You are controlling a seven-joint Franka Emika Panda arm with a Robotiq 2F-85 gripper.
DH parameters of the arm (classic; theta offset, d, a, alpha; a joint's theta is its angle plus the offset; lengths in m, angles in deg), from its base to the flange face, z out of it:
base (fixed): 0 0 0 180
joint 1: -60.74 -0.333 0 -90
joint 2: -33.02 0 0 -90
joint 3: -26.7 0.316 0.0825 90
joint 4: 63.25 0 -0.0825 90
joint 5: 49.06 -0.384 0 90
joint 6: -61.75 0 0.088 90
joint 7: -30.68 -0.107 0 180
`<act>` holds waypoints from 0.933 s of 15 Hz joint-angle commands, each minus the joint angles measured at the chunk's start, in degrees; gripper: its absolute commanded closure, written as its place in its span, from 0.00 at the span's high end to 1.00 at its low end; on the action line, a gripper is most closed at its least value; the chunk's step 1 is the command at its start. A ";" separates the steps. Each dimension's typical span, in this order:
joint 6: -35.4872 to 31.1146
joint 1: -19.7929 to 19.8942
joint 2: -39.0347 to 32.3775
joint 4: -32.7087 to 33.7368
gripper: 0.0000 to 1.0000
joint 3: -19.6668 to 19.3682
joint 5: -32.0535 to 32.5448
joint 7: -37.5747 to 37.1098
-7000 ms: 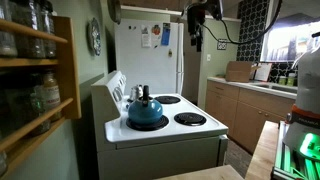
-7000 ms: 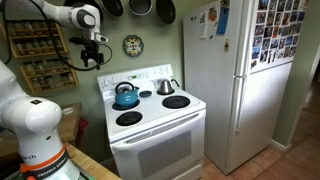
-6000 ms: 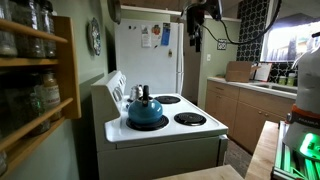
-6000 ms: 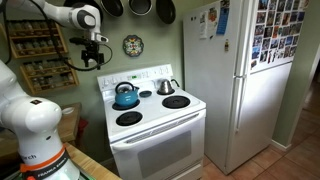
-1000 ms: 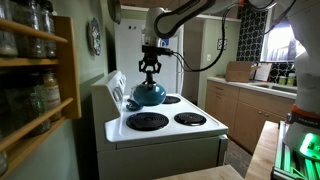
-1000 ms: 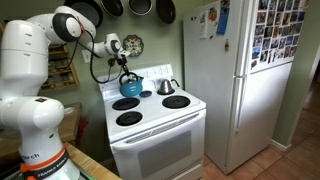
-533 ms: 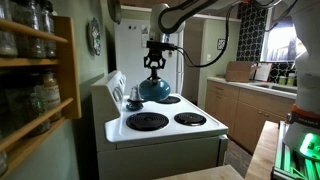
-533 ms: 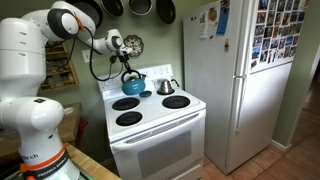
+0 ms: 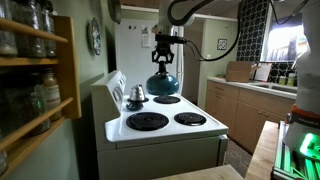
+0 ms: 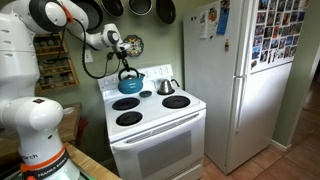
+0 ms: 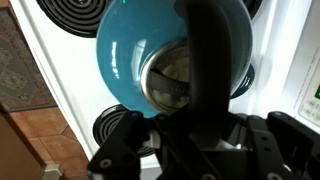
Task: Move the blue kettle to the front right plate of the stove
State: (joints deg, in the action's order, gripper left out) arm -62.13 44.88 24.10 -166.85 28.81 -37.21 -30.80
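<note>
- Since the frame half a second ago, the blue kettle (image 9: 162, 83) has risen slightly and drifted away from the control panel.
- The gripper (image 9: 162, 58) is clamped on the kettle's dark handle from above.
- The kettle hangs straight beneath it, clear of the stove (image 9: 115, 128).
- In the wrist view, the blue body sits just beyond the fingers (image 11: 128, 150), with burners under it.
- The front right plate (image 9: 167, 99) shows bare just below the kettle in an exterior view.
- A silver kettle (image 9: 136, 94) stands nearby.
</note>
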 commanded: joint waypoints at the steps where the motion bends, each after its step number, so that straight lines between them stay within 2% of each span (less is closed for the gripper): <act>1: -0.52 2.94 5.25 -3.59 0.02 0.57 0.94 0.13; 6: -4.48 6.97 3.07 -3.05 0.02 -0.62 1.00 0.33; 12: -14.55 10.26 -1.18 -1.61 0.02 -4.04 2.28 -1.03; 13: -12.07 9.73 -1.47 -2.47 0.07 -3.33 0.65 0.13; 14: -13.27 10.05 -1.96 -2.46 0.07 -3.88 0.67 0.16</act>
State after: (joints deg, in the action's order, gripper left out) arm -75.57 54.93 22.12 -169.40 24.93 -36.43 -30.78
